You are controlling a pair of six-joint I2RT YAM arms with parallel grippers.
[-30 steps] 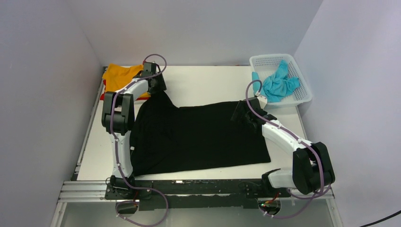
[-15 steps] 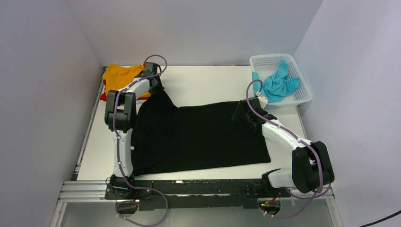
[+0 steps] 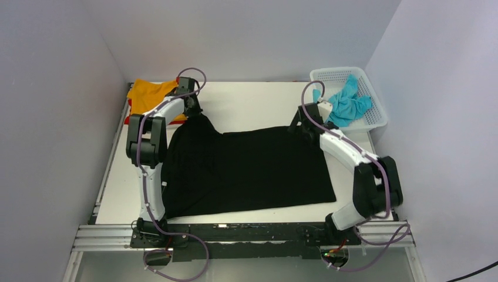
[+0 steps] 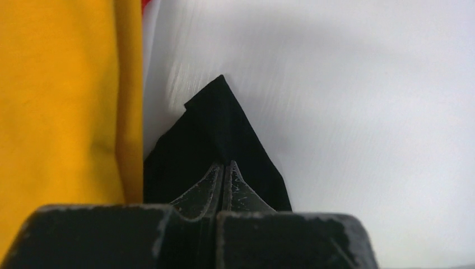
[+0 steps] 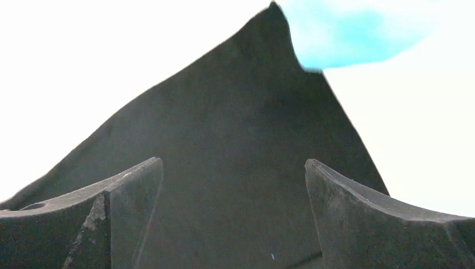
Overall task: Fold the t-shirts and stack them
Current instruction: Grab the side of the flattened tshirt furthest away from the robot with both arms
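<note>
Left wrist: left gripper clamped on black cloth t-shirt corner, orange cloth t-shirt just beside. Right gripper spread wide over black shirt.

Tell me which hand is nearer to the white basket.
Right. The right hand sits open over the far right corner of the black t-shirt, just short of the basket. The left hand pinches its far left corner beside the orange t-shirt, across the table.

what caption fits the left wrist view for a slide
Left gripper shut on a black t-shirt corner beside the orange t-shirt.
</note>
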